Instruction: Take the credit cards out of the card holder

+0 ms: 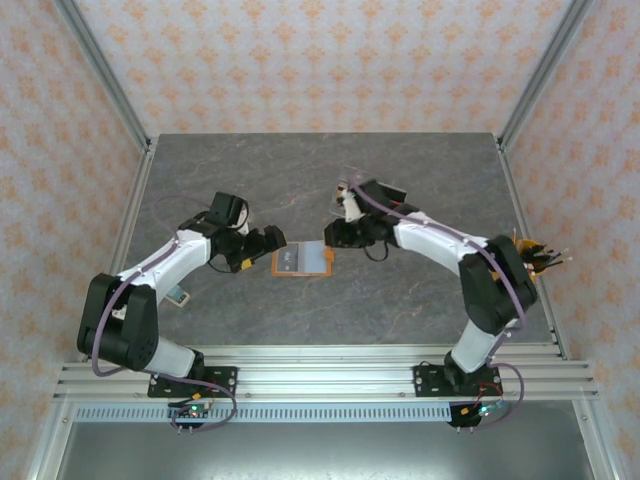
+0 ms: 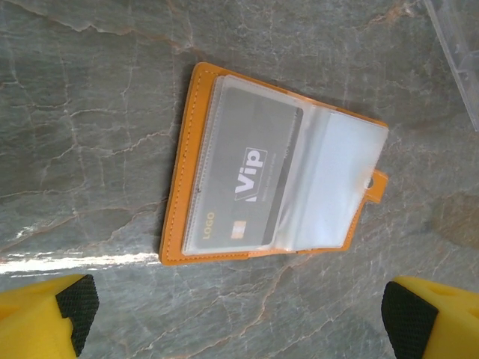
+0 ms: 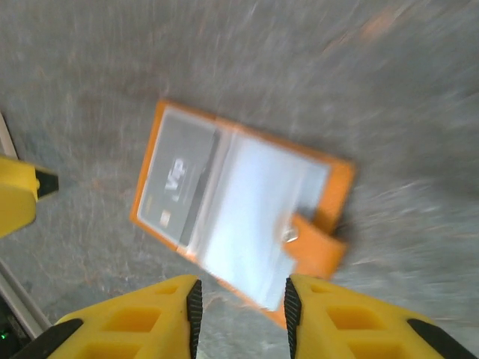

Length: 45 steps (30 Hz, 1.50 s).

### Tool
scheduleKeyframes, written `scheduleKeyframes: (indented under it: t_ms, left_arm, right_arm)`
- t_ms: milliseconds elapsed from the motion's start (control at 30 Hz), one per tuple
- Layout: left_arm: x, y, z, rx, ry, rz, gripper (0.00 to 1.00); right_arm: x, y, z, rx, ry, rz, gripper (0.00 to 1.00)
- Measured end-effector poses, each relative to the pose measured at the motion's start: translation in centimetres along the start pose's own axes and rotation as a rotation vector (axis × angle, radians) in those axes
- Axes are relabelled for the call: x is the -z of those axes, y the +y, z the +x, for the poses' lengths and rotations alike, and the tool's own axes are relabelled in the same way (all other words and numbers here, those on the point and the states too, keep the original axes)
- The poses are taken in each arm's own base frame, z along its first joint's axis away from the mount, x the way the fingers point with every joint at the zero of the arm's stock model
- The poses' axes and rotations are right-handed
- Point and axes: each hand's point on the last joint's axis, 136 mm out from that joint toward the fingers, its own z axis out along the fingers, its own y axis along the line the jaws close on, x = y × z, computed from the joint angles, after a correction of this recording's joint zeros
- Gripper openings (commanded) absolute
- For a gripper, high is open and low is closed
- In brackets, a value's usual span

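Note:
The orange card holder point(image 1: 302, 262) lies open and flat on the grey table between my two grippers. Its clear sleeves face up, and its snap tab point(image 3: 318, 247) sticks out at one side. One grey credit card point(image 2: 247, 176), printed "VIP", sits inside the left sleeve; the right sleeve point(image 2: 337, 187) looks pale and I cannot tell what it holds. My left gripper point(image 2: 239, 321) stands wide open just short of the holder's long edge, touching nothing. My right gripper point(image 3: 239, 314) hovers over the tab side, jaws apart with nothing between them; that view is blurred.
A clear plastic case point(image 2: 456, 52) lies just beyond the holder, near the right gripper point(image 1: 335, 232). A small pale flat object point(image 1: 178, 296) rests beside the left arm. Metal frame rails point(image 1: 130, 210) border the table on both sides.

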Motion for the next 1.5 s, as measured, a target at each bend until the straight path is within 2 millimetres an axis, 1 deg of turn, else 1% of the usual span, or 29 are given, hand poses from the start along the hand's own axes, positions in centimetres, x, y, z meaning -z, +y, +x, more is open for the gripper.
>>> scheduleKeyframes:
  t_ms: [67,133,200,300,367,467,567,667,900,1100,1200,1267,1333,1433,1500]
  left_arm:
    - [-0.4,0.6,-0.1,0.017,0.000,-0.028,1.00]
    - [-0.5,1.2,-0.3,0.025,-0.013,-0.057,1.00]
    - [-0.4,1.8,-0.6,0.031,-0.030,-0.086,1.00]
    - [-0.3,3.1,-1.0,0.062,-0.056,-0.130,1.00]
    - [-0.3,4.2,-1.1,0.093,-0.061,-0.154,1.00]
    - [-0.4,5.7,-0.8,0.132,-0.059,-0.185,1.00]
    - [-0.4,5.9,-0.8,0.141,-0.058,-0.189,0.99]
    - [-0.4,5.8,-0.7,0.148,-0.056,-0.184,0.96]
    - [-0.8,4.7,-0.6,0.149,-0.034,-0.121,0.78]
    - [-1.9,3.5,-0.4,0.148,0.011,-0.049,0.55]
    - [-2.3,2.7,-0.2,0.136,0.033,-0.009,0.44]
    - [-2.8,2.2,0.0,0.127,0.049,0.009,0.39]
    - [-3.2,1.9,0.3,0.115,0.066,0.018,0.35]
    - [-3.7,1.4,0.6,0.105,0.089,0.029,0.33]
    - [-4.0,1.1,0.6,0.098,0.094,0.034,0.29]
  right_arm:
    - [-2.1,1.3,1.7,0.017,0.052,0.026,0.41]
    - [-3.6,2.3,2.5,0.038,0.078,0.064,0.43]
    - [-4.7,2.9,2.4,0.057,0.081,0.106,0.44]
    - [-6.2,3.5,1.3,0.088,0.066,0.183,0.45]
    - [-6.9,3.4,0.7,0.103,0.061,0.227,0.45]
    - [-7.9,3.1,0.4,0.121,0.074,0.290,0.45]
    - [-8.6,2.2,0.7,0.132,0.098,0.342,0.45]
    - [-9.0,1.0,1.3,0.135,0.129,0.389,0.45]
    - [-9.1,0.8,1.4,0.141,0.141,0.402,0.43]
    - [-9.1,0.6,1.3,0.147,0.140,0.416,0.37]
    - [-9.1,0.5,1.3,0.155,0.141,0.420,0.36]
    - [-9.1,0.5,1.3,0.155,0.141,0.421,0.36]
    - [-9.1,0.5,1.3,0.158,0.141,0.420,0.36]
    - [-9.1,0.4,1.4,0.162,0.143,0.420,0.36]
    - [-9.1,0.4,1.4,0.166,0.145,0.421,0.35]
